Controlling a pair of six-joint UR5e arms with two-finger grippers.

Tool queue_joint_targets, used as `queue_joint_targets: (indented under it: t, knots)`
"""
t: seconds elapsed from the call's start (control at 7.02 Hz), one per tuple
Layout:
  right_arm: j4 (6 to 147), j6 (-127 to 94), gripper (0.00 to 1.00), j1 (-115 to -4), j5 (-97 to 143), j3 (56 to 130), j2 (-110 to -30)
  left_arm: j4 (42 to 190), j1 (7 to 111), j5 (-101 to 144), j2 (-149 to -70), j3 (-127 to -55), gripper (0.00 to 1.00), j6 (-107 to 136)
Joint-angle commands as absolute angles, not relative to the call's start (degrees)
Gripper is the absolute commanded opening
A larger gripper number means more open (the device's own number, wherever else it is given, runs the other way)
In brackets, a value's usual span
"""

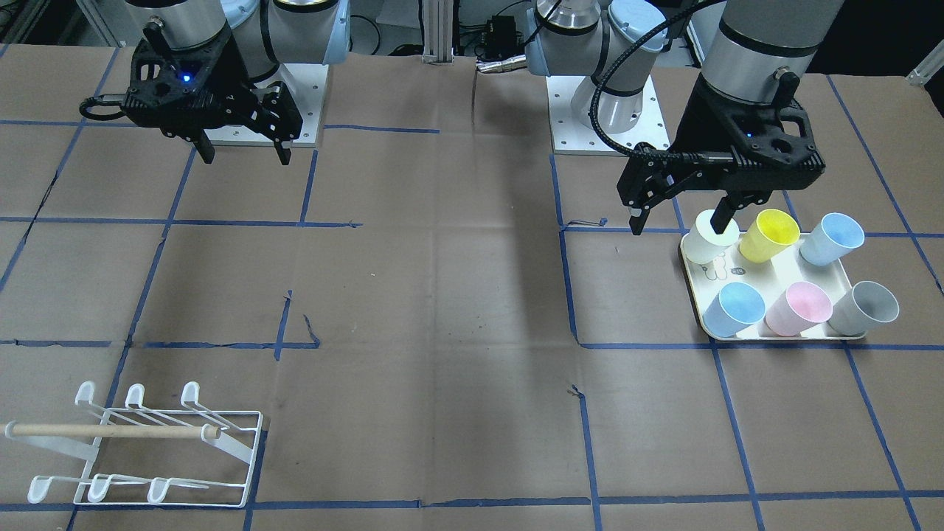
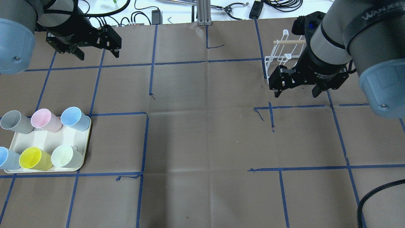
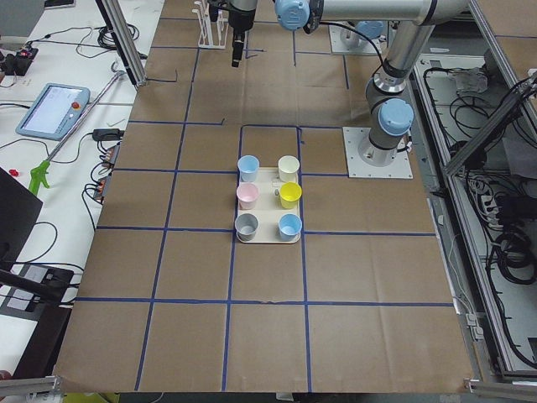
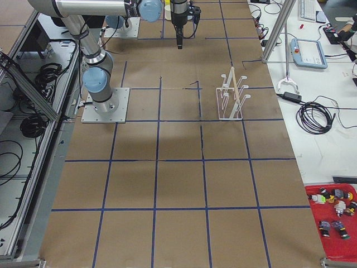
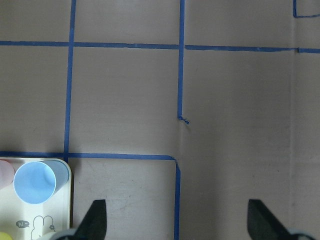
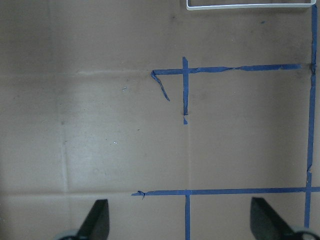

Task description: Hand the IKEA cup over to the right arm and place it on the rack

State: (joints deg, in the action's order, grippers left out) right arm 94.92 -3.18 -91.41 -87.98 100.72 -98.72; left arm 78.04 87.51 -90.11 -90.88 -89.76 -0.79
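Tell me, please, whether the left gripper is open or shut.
Open: the left gripper shows its fingers wide apart in the wrist view, with only bare table between them.

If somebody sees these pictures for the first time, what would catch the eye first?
The cream tray with six coloured cups, the yellow cup brightest, stands on the robot's left. The white wire rack, bare of cups, lies far out on its right. The left gripper and right gripper hang open, holding nothing.
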Motion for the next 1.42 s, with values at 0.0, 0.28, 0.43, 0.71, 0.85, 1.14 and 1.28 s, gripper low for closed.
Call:
queue_joint_targets:
  t: [0.0,0.28,0.43,0.71,0.85,1.14,1.28]
  knots:
    - [95.01,-3.25,1.0,-91.41,-87.98,100.72,-98.61,77.96,87.45,-90.18,-90.88,-89.74,1.0,-0.79]
    - [95.01,-3.16,1.0,-91.41,-87.98,100.72,-98.09,78.05,87.54,-90.18,-90.88,-89.91,1.0,-0.88]
    - [95.01,-3.25,1.0,-91.41,-87.98,100.64,-97.56,78.13,87.45,-90.18,-90.62,-90.17,1.0,-1.05]
    - [95.01,-3.25,1.0,-91.41,-87.98,100.63,-97.38,78.05,87.01,-90.26,-89.57,-91.66,1.0,-5.08]
    - [95.01,-3.43,1.0,-91.41,-87.98,100.37,-97.3,78.05,86.23,-90.26,-88.69,-92.8,1.0,-6.84]
    - [95.01,-3.43,1.0,-91.41,-87.98,100.55,-97.38,78.13,80.98,-90.35,-87.02,-94.82,1.0,-9.31]
    - [95.01,-3.43,1.0,-91.41,-87.98,100.55,-97.38,78.13,78.95,-90.53,-86.23,-96.05,1.0,-11.49]
